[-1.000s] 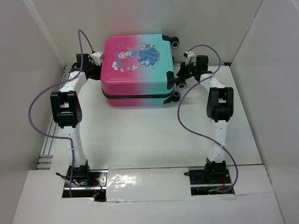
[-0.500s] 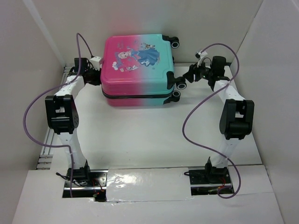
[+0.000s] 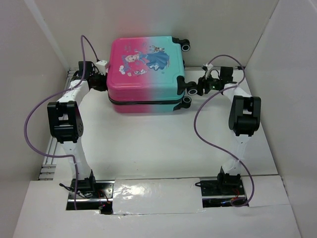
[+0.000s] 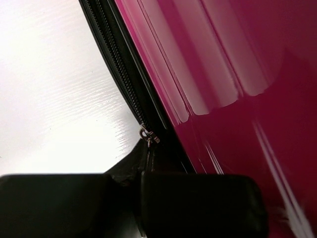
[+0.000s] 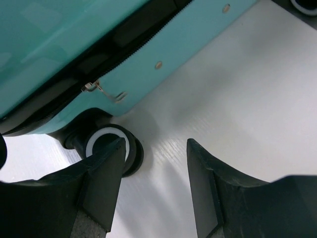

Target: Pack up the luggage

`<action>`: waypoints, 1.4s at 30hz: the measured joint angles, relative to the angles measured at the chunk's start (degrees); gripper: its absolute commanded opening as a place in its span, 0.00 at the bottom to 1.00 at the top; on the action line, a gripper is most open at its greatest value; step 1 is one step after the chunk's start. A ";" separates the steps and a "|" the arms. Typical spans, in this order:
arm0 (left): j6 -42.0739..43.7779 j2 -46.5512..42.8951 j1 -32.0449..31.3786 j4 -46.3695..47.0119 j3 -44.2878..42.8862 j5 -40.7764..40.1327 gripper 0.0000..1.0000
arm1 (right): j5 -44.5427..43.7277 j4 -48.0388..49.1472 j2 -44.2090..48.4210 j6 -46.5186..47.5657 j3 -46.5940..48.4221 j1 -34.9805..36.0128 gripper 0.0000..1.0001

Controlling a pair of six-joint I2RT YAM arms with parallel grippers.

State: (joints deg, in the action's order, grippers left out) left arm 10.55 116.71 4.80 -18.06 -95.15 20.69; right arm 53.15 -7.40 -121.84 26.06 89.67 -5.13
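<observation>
Walls [image 3: 44, 49]: plain matte white, on three sides.
Table [image 3: 148, 144]: white, with a faint grain.
Luggage [image 3: 146, 69]: one; glossy hard shell, pink fading to teal, rounded corners; closed, lying flat at the table's far middle.
Left gripper [image 4: 143, 198]: pinched on the metal zip pull [image 4: 144, 134], pink side.
Right gripper [image 5: 153, 168]: jaws apart, empty, just beside the teal side.
Wheels [image 5: 111, 146]: two in the right wrist view; black, white hubs.

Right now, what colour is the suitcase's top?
The luggage fades pink to teal, clearest in the top view.
</observation>
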 measured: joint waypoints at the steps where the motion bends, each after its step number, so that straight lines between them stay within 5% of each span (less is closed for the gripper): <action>1: 0.02 0.00 -0.04 -0.39 -0.24 -0.04 0.00 | 0.79 -0.42 -0.37 0.44 0.46 0.00 0.59; 21: 1.49 2.19 -0.04 -3.80 -3.87 -0.50 0.00 | 8.37 -1.70 -9.01 2.29 9.88 4.63 0.58; 26: 1.55 2.25 -0.02 -3.91 -3.98 -0.50 0.00 | 9.70 -2.25 -10.03 2.40 11.82 4.68 0.44; 28: 1.55 2.25 -0.02 -3.91 -3.98 -0.50 0.00 | 10.23 -2.56 -10.21 2.71 12.44 4.68 0.20; 31: 1.57 2.27 -0.02 -3.93 -4.00 -0.50 0.00 | 10.80 -3.23 -10.97 2.99 14.53 4.74 0.00; 42: 1.44 4.74 -0.07 -4.50 -7.65 -1.40 0.00 | 2.21 -0.57 -13.03 -4.00 16.72 5.90 0.00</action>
State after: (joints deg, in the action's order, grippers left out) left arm 11.99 121.45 4.73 -22.57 -102.80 19.29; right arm 55.35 -7.97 -134.87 22.06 106.39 0.78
